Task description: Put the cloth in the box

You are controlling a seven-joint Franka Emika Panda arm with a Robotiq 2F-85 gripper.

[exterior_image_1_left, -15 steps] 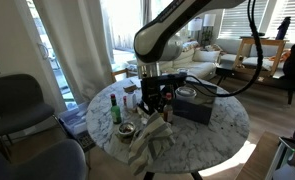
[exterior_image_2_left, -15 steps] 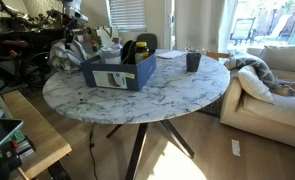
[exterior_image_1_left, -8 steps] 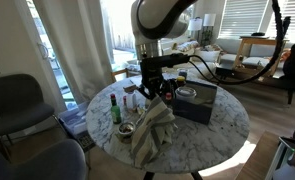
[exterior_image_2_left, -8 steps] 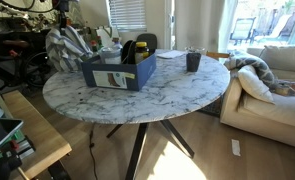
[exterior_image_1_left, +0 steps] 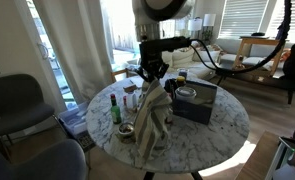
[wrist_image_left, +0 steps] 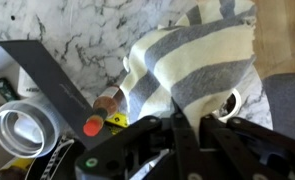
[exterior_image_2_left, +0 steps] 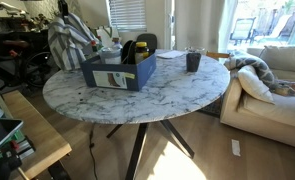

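Note:
A grey-and-white striped cloth point(exterior_image_1_left: 151, 122) hangs from my gripper point(exterior_image_1_left: 154, 82) above the marble table point(exterior_image_1_left: 212, 132). It also shows in an exterior view point(exterior_image_2_left: 70, 45), lifted beside the box. In the wrist view the cloth point(wrist_image_left: 192, 60) runs down from between my fingers point(wrist_image_left: 179, 128), which are shut on it. The dark blue box point(exterior_image_2_left: 120, 66) stands on the table to the side of the cloth and holds several items; it also shows in an exterior view point(exterior_image_1_left: 196, 101).
A green bottle point(exterior_image_1_left: 114, 107), a small bowl point(exterior_image_1_left: 125, 130) and cups stand on the table under and beside the cloth. A dark cup point(exterior_image_2_left: 192, 61) stands past the box. A grey chair point(exterior_image_1_left: 17, 105) is near the table. A sofa point(exterior_image_2_left: 267, 80) stands nearby.
My gripper has risen with the cloth, lifting it from a heap on the table until it hangs stretched out.

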